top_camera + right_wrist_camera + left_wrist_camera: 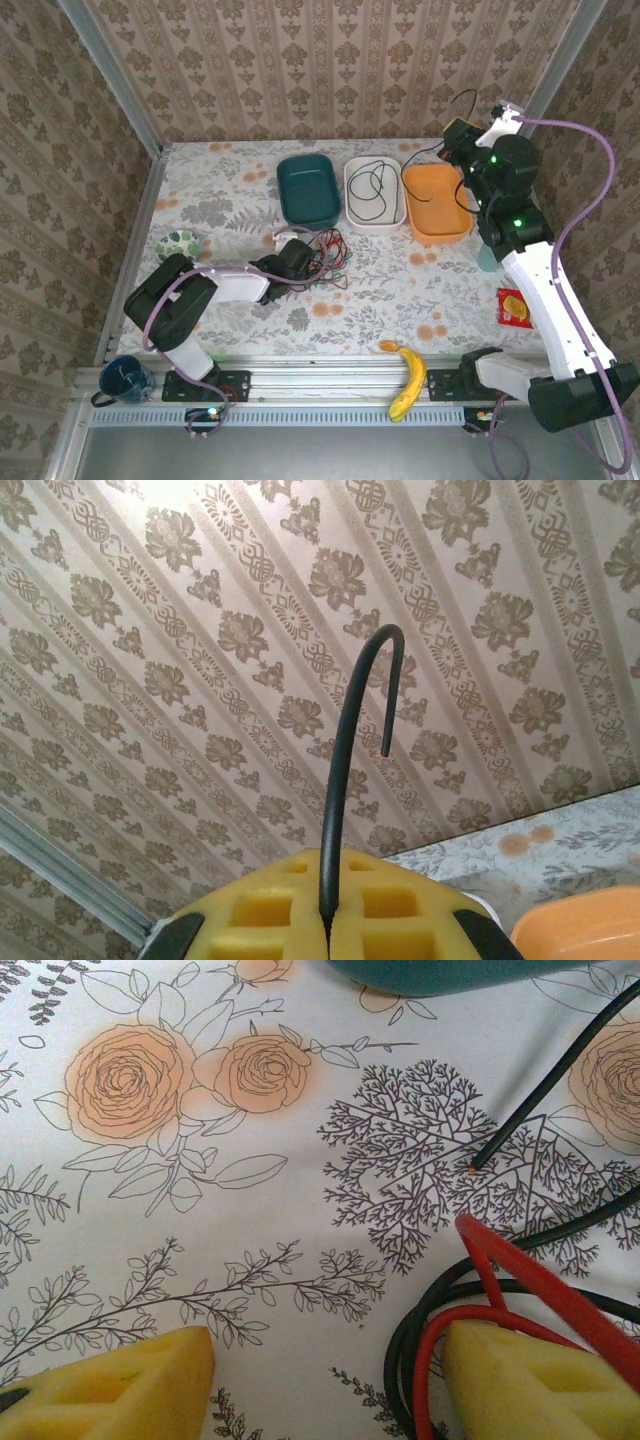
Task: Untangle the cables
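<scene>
Progress: partial, I judge. One thin black cable (372,190) is lying alone in the white rectangular tray (351,195). My right claw (328,920) is clenching a second thin black wire (345,750), raised beside the orange plastic tray (437,215). My left claw (320,1390) is hanging released over the flowered table (250,1290), straddling the knotted red, green and black bundle (325,255), which is awaiting separation.

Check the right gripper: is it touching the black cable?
Touching. The right wrist view shows the black cable clamped in the seam between the right gripper's shut yellow pads, rising from there and hooking over.
</scene>
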### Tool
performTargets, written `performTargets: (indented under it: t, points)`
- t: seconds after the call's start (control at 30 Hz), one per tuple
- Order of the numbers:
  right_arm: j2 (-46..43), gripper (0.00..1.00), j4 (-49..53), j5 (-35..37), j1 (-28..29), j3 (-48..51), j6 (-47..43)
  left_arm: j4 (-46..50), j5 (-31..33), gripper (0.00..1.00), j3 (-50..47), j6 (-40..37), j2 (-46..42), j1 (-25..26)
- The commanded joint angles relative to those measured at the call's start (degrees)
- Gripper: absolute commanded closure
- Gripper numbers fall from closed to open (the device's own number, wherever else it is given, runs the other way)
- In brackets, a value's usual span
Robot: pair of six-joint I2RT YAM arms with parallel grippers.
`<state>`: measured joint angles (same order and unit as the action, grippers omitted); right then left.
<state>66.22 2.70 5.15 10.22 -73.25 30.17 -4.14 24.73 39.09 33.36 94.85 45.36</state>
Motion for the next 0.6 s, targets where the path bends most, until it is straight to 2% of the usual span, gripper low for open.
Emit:
performTargets:
  t: [0.0,0.37,0.57]
  points:
    - [4.1,1.0,-2.3,-3.0,-0.5,-1.9,-0.5,8.3,-3.0,0.36,-1.9,-1.6,4.8,0.5]
    - [23.0,1.0,-4.8,-2.7,0.9,-7.2,-1.9,9.8,-2.2,0.36,-1.5,-1.5,3.3,0.6]
    - [31.9,1.0,3.6,-4.6,3.1,-7.5,0.5,10.3,-2.1,0.36,-1.3,-1.4,3.1,0.7]
